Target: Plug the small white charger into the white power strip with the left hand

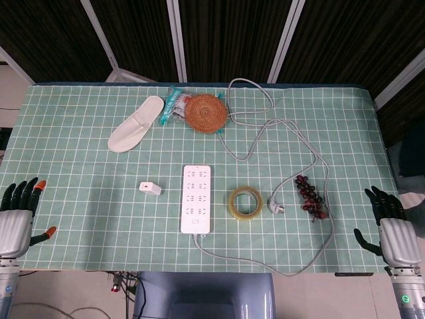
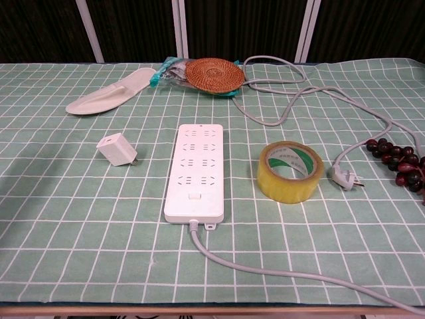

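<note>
Charger [image 2: 117, 149] lies prongs toward strip [image 2: 196, 172] — strip runs near-to-far — both robot hands spread, empty.

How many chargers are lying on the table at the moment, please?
1. The charger lies on the cloth just left of the power strip, apart from it and not plugged in, well to the right of the left hand. Nothing suggests another is hidden.

L hand [image 1: 16, 222], R hand [image 1: 392, 234]: fingers apart
</note>
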